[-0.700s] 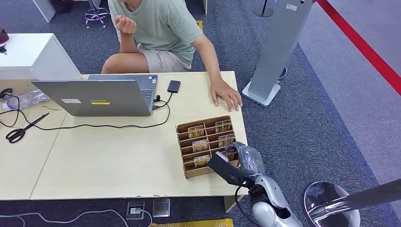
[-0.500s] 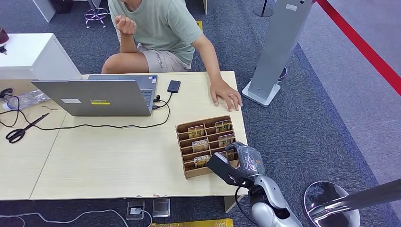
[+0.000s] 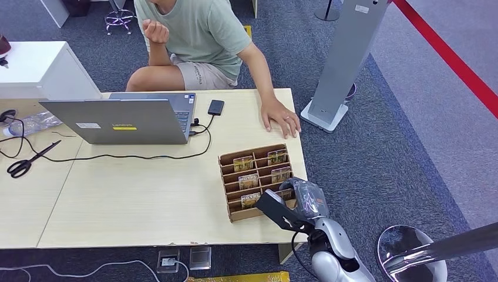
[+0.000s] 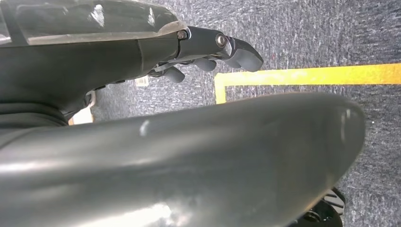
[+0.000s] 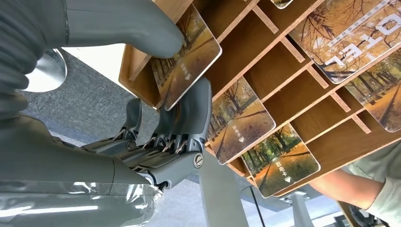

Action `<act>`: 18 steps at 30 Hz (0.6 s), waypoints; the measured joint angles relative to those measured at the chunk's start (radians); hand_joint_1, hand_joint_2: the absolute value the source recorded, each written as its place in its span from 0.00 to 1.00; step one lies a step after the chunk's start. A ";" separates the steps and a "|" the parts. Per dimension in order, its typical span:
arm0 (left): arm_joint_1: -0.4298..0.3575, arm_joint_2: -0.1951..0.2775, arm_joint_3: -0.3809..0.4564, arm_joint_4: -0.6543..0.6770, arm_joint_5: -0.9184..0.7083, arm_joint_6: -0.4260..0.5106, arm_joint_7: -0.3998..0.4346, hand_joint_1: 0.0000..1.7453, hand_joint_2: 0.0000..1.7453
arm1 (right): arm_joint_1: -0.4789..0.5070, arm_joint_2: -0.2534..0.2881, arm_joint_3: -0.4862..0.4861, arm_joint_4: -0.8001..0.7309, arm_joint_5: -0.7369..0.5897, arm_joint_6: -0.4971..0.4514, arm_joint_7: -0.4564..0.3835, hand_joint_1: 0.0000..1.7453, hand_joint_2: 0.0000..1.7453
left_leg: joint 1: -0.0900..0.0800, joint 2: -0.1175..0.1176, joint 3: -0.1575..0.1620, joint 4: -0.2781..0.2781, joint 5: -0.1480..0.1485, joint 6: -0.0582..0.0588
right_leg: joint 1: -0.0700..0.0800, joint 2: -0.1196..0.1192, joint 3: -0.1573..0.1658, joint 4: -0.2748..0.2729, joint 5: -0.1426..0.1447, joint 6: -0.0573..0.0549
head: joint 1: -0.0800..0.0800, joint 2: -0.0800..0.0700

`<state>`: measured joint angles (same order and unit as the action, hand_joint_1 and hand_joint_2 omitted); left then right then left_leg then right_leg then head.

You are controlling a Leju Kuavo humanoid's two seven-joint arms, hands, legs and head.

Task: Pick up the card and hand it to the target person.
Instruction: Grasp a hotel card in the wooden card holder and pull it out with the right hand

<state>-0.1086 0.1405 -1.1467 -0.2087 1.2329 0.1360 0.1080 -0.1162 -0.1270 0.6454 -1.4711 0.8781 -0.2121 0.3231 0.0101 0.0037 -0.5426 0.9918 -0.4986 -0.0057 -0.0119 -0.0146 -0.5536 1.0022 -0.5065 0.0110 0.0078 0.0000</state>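
One thin autumn-print card (image 5: pixel 187 56) sits in the near corner slot of the brown wooden card rack (image 3: pixel 256 180) on the pale wood surface (image 3: pixel 129 200) — right hand (image 5: pixel 177 101) pinches it, thumb on the printed face, dark fingers (image 5: pixel 191 111) behind the lower edge. Card looks light, stiff, glossy (likely slippery), so grip flat across both faces near the free edge and draw along the slot, not sideways. Left hand (image 4: pixel 208 49) hangs over carpet, fingers loosely curled, holding nothing. Seated person's hand (image 3: pixel 281 120) rests on the surface beyond the rack.
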 joint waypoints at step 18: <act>0.000 -0.001 0.000 0.000 -0.003 -0.001 -0.004 0.00 0.00 | -0.006 0.000 0.006 0.012 -0.021 -0.001 -0.024 0.96 1.00 | 0.000 0.000 0.001 0.000 0.000 0.000 | 0.000 0.000 0.001 0.000 0.000 0.000 | 0.000 0.000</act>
<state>-0.1086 0.1392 -1.1468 -0.2087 1.2298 0.1353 0.1042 -0.1218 -0.1270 0.6511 -1.4591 0.8570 -0.2133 0.2996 0.0100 0.0037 -0.5417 0.9918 -0.4985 -0.0057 -0.0119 -0.0146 -0.5528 1.0022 -0.5065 0.0110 0.0080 0.0000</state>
